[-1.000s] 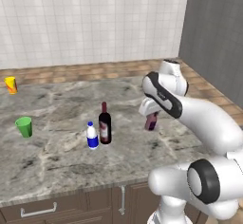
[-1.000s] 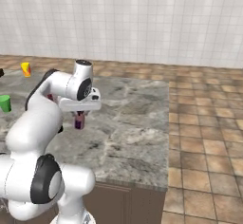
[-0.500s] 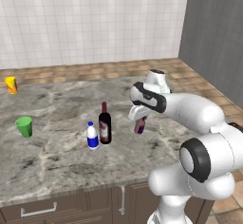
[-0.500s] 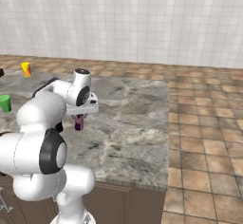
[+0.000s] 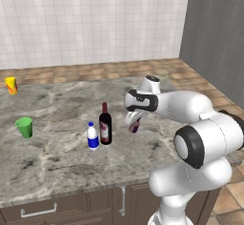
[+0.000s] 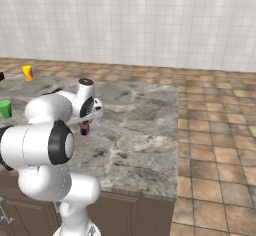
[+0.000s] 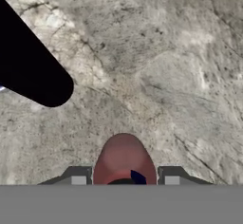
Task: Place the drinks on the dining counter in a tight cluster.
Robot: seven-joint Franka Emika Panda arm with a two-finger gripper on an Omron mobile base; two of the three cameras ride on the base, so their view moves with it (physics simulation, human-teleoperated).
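The claw sits a little right of centre in the left base view, pinching the small reddish-brown bottle between its two fingertips. In the hand view the bottle's rounded red-brown body rises at the bottom centre with a dark finger tip on either side of it, so the grip is across the bottle's width. That hold leaves the base free, which suits setting the bottle down upright.

The bottle is carried just above the worktop; whether its base touches the stone I cannot tell. Its long axis leans clearly to the right at the top in the left base view, neck up into the claw and base toward the stone. In the right base view it shows as a small dark shape under the hand, left of centre.

The wine bottle and the white bottle with the blue label stand upright just beside each other, left of centre in the left base view, already a pair. The carried bottle is near them, to their right, with a gap between. Judging by the task, it is held there to be set close against that pair.

The green cup at the left edge and the yellow cup at the upper left stand well apart from the bottles.
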